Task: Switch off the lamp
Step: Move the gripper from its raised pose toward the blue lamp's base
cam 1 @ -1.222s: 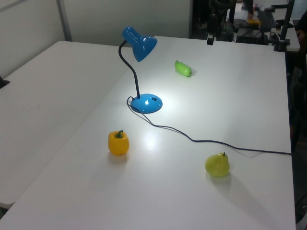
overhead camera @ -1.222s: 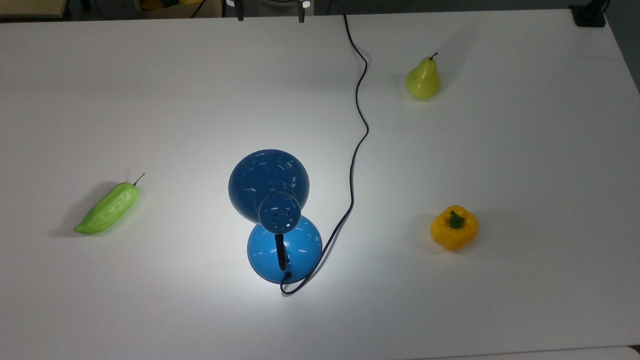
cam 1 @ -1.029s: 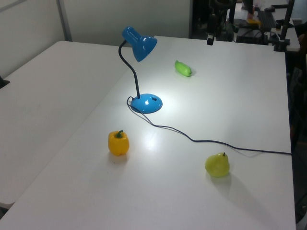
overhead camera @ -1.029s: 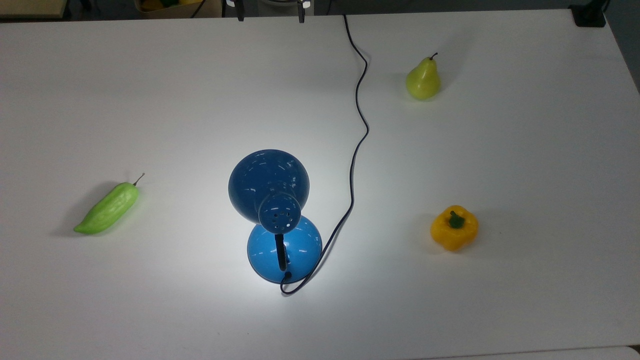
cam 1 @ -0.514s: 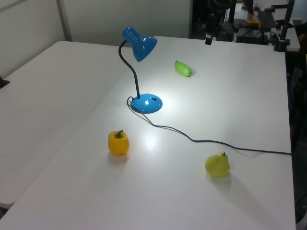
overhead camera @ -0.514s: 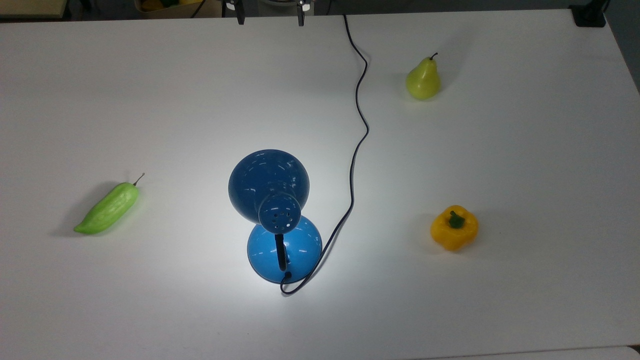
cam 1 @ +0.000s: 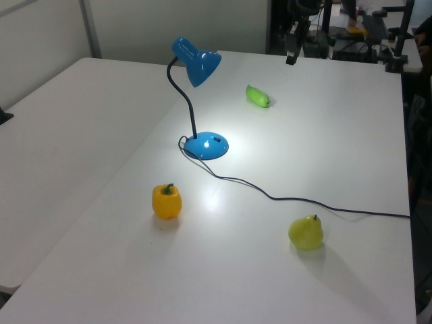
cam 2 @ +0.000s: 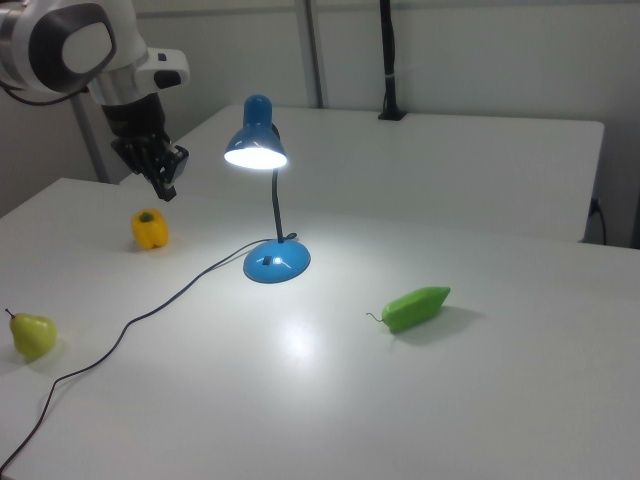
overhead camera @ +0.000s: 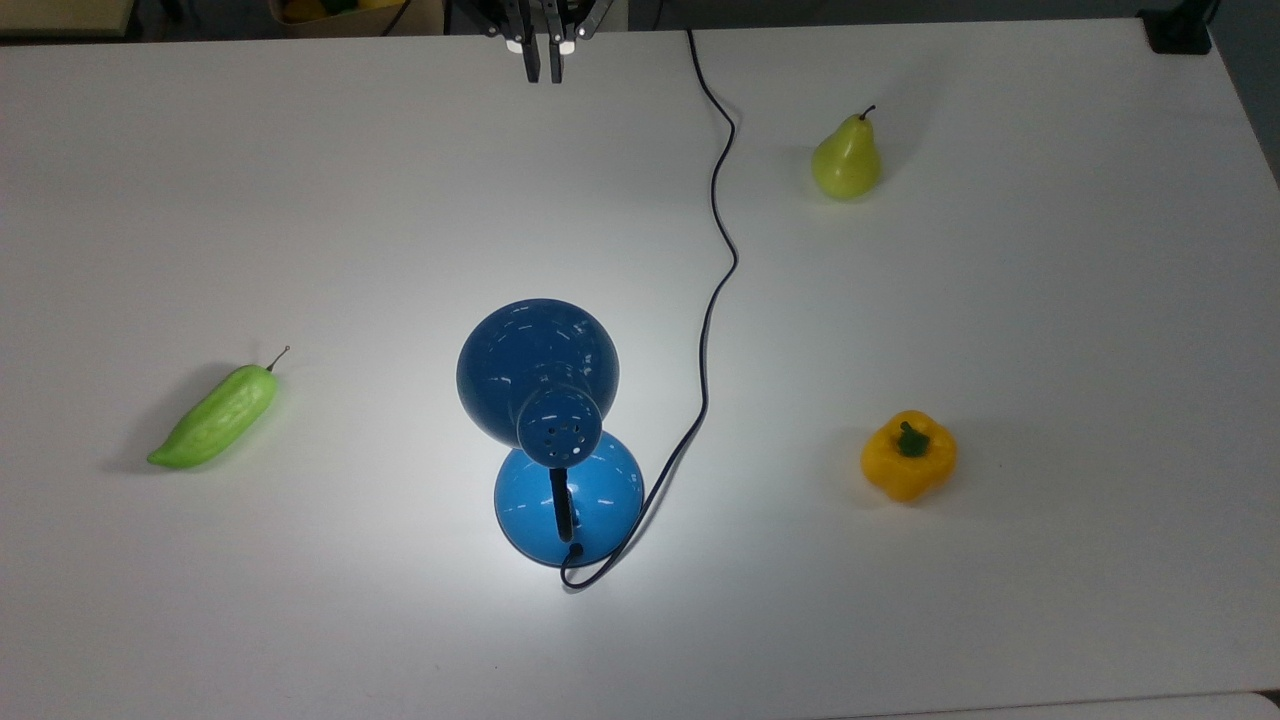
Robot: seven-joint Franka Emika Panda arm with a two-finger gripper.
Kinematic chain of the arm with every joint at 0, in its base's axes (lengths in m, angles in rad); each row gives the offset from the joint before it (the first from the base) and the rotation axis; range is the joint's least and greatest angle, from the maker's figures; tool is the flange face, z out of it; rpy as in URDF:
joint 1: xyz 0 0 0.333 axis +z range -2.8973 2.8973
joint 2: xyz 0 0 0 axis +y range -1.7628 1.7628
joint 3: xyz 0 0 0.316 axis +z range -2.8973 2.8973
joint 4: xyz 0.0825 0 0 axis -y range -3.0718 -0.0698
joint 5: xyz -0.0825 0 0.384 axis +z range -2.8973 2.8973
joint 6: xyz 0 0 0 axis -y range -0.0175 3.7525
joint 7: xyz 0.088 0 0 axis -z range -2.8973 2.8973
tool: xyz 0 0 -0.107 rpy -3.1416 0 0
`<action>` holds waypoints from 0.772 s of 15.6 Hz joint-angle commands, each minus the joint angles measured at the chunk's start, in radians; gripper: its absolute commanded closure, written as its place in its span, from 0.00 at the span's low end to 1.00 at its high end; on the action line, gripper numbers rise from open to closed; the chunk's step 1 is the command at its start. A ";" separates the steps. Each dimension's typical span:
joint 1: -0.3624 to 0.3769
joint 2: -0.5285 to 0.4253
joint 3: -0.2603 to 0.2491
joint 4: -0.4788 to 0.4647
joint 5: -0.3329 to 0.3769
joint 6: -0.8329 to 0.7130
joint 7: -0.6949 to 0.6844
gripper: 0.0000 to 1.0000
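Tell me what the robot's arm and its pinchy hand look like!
The arm is chunky and rounded, with smooth white shells and a grey oval patch on its big joint. Below the white part it turns black. The gripper at the end is black, with two thin, straight dark fingers. The top view shows small white pieces beside the fingers.
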State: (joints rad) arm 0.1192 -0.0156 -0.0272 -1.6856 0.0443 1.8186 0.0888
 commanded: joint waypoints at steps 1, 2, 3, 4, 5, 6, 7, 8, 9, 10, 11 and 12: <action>0.005 0.006 0.000 0.003 0.017 0.018 -0.018 1.00; 0.005 0.006 0.000 0.003 0.019 0.018 -0.026 1.00; 0.005 0.006 0.000 0.000 0.019 0.018 -0.044 1.00; 0.005 0.008 0.000 -0.005 0.019 0.018 -0.073 1.00; 0.002 0.008 0.000 -0.015 0.019 0.018 -0.096 1.00; 0.000 0.011 0.000 -0.022 0.020 0.018 -0.109 1.00; 0.000 0.020 0.000 -0.034 0.019 0.018 -0.116 1.00; 0.000 0.029 0.000 -0.039 0.014 0.018 -0.121 1.00; -0.001 0.037 0.000 -0.046 0.008 0.018 -0.136 1.00; -0.003 0.051 0.000 -0.058 0.006 0.022 -0.162 1.00; -0.006 0.065 0.000 -0.062 0.006 0.033 -0.176 1.00; -0.009 0.081 -0.002 -0.068 0.003 0.063 -0.178 1.00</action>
State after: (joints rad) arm 0.1187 0.0322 -0.0255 -1.7234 0.0444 1.8203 -0.0360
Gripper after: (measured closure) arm 0.991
